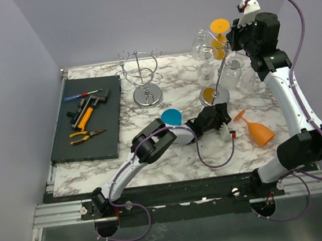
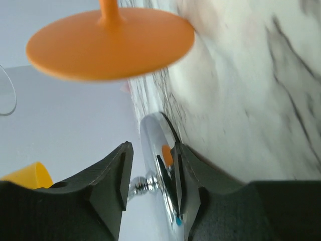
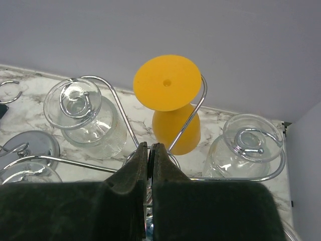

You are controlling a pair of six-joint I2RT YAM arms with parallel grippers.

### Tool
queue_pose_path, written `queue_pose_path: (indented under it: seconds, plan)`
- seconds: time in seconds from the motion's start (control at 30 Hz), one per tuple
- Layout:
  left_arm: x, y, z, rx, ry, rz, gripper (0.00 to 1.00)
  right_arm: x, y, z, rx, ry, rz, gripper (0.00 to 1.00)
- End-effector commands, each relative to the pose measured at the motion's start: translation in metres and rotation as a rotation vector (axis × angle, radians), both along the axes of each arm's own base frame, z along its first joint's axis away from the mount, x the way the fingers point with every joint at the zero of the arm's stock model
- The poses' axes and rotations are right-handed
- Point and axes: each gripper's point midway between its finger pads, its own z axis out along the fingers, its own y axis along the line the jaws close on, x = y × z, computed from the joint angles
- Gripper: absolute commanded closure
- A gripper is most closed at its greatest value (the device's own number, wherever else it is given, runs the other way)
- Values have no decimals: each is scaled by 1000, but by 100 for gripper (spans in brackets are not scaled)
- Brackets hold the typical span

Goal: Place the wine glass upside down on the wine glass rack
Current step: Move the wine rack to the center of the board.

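Note:
The wire wine glass rack [image 1: 220, 70] stands at the back right on a chrome base [image 1: 214, 96]. Clear glasses [image 1: 204, 47] and a yellow glass [image 1: 219, 33] hang on it upside down. An orange wine glass [image 1: 256, 131] lies on its side on the marble. My right gripper [image 1: 239, 35] is above the rack, shut on the top of its centre post [image 3: 149, 145]. My left gripper [image 1: 218, 115] is low at the rack's foot. It is open, and its fingers [image 2: 123, 173] straddle the rim of the chrome base [image 2: 159, 165]. An orange glass foot [image 2: 110, 42] shows just beyond.
A second, bare wire rack [image 1: 142, 79] stands at the back middle. A blue glass [image 1: 171, 117] lies under my left arm. A dark mat [image 1: 91, 119] with screwdrivers and pliers is at the left. The back wall is close behind the rack.

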Motion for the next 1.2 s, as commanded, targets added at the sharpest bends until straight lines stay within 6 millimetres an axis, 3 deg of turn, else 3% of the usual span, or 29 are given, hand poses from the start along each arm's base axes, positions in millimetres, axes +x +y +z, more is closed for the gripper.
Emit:
queue_pose_path:
  seconds: [0.0,0.23,0.53,0.7,1.0,1.17]
  plan:
    - [6,67,-60,166,113,86,54,11,-13,-12,-38,19,-40,100]
    - [-32,82,-68,246,110,-58,59,8,-14,-8,-23,12,-47,100]
    - [-18,63,-63,195,112,-37,76,8,-12,-6,-7,14,-38,100]
    - [-25,54,-63,181,114,-76,84,5,-14,-5,-20,13,-47,100]
    - [-61,81,-63,189,127,-139,83,1,-15,-6,-19,10,-46,100]
    - [-51,61,-46,105,108,-114,83,0,-14,-6,-12,9,-42,100]
